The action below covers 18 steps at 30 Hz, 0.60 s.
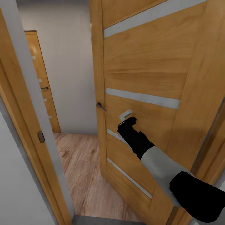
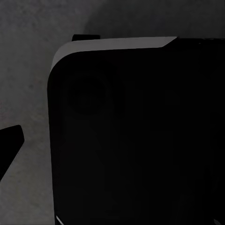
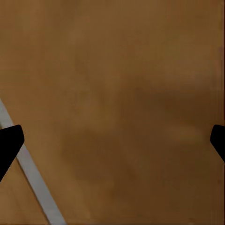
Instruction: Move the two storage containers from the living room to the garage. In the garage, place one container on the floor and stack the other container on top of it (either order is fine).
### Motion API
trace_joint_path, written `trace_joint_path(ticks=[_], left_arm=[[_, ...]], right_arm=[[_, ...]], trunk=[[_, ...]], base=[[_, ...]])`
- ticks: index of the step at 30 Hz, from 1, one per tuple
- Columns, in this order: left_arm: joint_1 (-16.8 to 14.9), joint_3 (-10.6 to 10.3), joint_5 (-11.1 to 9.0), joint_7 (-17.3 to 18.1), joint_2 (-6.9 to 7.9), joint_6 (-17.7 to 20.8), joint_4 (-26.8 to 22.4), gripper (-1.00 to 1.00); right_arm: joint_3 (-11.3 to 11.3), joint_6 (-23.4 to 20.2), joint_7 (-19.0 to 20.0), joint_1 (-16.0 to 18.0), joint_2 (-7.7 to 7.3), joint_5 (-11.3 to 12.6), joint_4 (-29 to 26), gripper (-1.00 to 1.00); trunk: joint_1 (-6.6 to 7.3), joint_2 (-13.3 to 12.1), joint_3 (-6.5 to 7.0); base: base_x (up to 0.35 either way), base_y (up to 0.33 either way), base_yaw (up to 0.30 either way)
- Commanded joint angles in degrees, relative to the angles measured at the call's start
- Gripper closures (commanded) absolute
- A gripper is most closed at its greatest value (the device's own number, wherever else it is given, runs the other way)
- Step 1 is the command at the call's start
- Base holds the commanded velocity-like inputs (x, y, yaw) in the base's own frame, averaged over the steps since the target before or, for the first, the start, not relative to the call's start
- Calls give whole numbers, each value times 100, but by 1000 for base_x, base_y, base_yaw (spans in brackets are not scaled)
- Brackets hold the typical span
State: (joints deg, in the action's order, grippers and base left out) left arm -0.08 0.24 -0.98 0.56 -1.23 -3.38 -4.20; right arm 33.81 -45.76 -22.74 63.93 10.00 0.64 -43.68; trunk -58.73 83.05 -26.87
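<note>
Setting: doorway seen from the head view, with a strip of dark grey floor (image 1: 103, 220) at the nearest edge and light wood plank flooring (image 1: 81, 168) beyond the threshold.
Right arm: comes in from the lower right of the head view, black at the elbow, pale grey along the forearm, black again at the wrist.
Right hand (image 1: 126, 116): raised in front of the open wooden door (image 1: 147, 72); a pale fingertip shows at its end. In the right wrist view two dark fingertips (image 3: 9, 145) stand far apart at opposite edges, so the hand is spread wide with nothing between them but the door's brown surface and one pale stripe (image 3: 33, 173).
Left hand: in the left wrist view one dark fingertip (image 2: 10, 140) shows over rough dark grey ground, beside a large black rounded body (image 2: 136, 136); I cannot tell how far this hand is open or whether it grips anything.
Door: warm brown wood with pale grey horizontal stripes, swung inward, a metal lever handle (image 1: 100, 106) on its edge.
Door frame (image 1: 29, 125): same brown wood at left, with a small metal strike plate (image 1: 41, 137).
Farther back: a plain pale wall (image 1: 68, 68) and a second brown door (image 1: 42, 81) with small pale insets and its own handle.
Containers: neither can be placed from these views.
</note>
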Motion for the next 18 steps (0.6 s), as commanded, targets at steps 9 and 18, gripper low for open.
trace_joint_path(ticks=[9,18], left_arm=[[-1,2,-11,6,0,-14,-1,-100],[-1,0,-8,6,-10,-14,-1,-100]], right_arm=[[11,44,-23,76,0,-17,102,-100],[-5,-717,7,37,0,1013,-1231,-100]], trunk=[[0,3,-6],[0,3,-6]], base=[[0,0,0],[0,0,0]])
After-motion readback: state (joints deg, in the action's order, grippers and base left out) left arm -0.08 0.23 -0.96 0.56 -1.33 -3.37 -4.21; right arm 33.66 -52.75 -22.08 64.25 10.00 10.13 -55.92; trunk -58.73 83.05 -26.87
